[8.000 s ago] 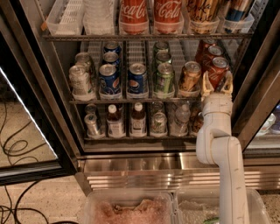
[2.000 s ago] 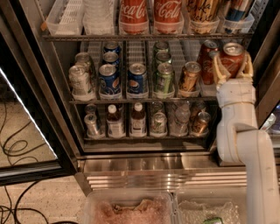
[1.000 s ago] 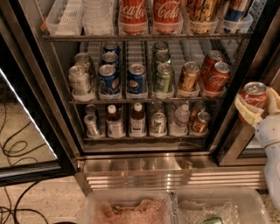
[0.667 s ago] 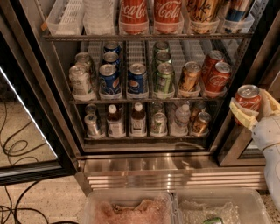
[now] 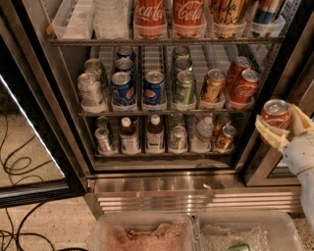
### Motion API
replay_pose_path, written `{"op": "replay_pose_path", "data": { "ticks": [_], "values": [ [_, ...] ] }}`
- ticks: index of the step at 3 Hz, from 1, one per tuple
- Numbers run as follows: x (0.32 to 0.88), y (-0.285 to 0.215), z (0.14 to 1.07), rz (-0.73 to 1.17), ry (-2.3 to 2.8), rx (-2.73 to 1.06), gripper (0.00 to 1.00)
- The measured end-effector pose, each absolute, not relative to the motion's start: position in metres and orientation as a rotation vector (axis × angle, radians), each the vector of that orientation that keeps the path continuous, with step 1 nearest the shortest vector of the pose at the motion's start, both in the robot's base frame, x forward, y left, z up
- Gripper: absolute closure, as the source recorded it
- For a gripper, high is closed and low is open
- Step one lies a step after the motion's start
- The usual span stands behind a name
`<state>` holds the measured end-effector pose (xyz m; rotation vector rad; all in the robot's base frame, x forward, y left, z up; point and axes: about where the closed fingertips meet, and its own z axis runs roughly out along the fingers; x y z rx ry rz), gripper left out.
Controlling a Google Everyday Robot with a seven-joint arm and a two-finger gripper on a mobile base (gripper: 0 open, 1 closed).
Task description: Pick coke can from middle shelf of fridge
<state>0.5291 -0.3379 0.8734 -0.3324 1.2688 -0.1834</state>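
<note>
My gripper point(image 5: 280, 128) is at the right edge of the camera view, outside the fridge point(image 5: 162, 88) and in front of its right door frame. Its pale fingers are shut on a red coke can point(image 5: 275, 115), held upright with the silver top showing. The can is clear of the middle shelf point(image 5: 162, 112), a dark wire rack with ribbed lanes. Two more red coke cans point(image 5: 242, 86) stand at the right end of that shelf, next to a gold-orange can point(image 5: 213, 86).
The middle shelf also holds silver, blue and green cans point(image 5: 154, 89). Big Coca-Cola cans point(image 5: 167, 14) stand on the rack above; small bottles point(image 5: 155, 133) below. The open glass door point(image 5: 29, 147) is at left. Two clear plastic bins point(image 5: 196, 235) sit below the steel base.
The gripper pulled the coke can off the right end of the middle shelf and moved it right and down, out of the fridge. In the last second it shifted slightly left.
</note>
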Motion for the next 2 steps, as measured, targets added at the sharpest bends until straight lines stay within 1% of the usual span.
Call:
{"op": "replay_pose_path", "data": {
  "ticks": [1,2],
  "values": [
    [0.478,-0.313,0.859,-0.080,1.305,-0.371,1.00],
    [0.405,-0.284,0.825,-0.052,1.368,-0.363,1.00]
  ]
}}
